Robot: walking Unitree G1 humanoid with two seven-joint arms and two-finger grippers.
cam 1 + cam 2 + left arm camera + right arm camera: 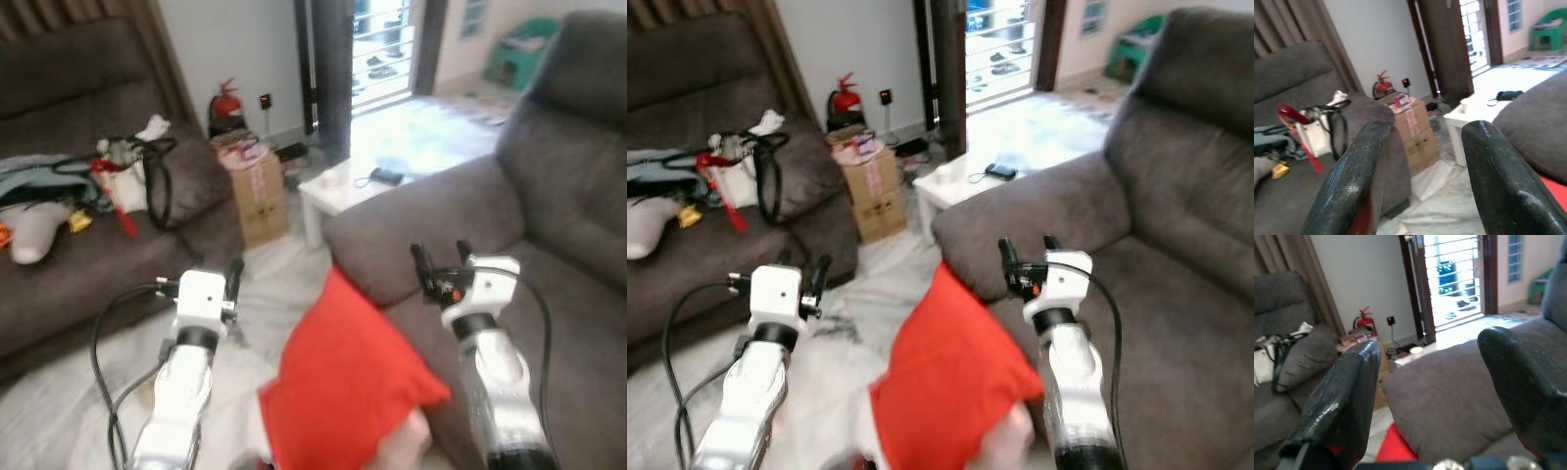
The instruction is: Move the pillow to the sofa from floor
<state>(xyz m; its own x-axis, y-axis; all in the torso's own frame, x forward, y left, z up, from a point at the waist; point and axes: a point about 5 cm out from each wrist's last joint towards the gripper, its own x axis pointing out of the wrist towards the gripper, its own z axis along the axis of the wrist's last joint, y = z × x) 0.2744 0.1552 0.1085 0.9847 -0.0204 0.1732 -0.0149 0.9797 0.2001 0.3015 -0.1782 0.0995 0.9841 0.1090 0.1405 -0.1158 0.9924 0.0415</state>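
Between my two open tools, left (233, 277) and right (441, 257), neither gripping anything, the red pillow (343, 382) leans against the sofa (549, 294) front, and I judge an uneven squeeze could let it slip down to the floor (59, 401).

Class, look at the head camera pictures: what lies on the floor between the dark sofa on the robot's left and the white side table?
A cardboard box stands between the sofa and the white table, with small items on top; both eye views show it.
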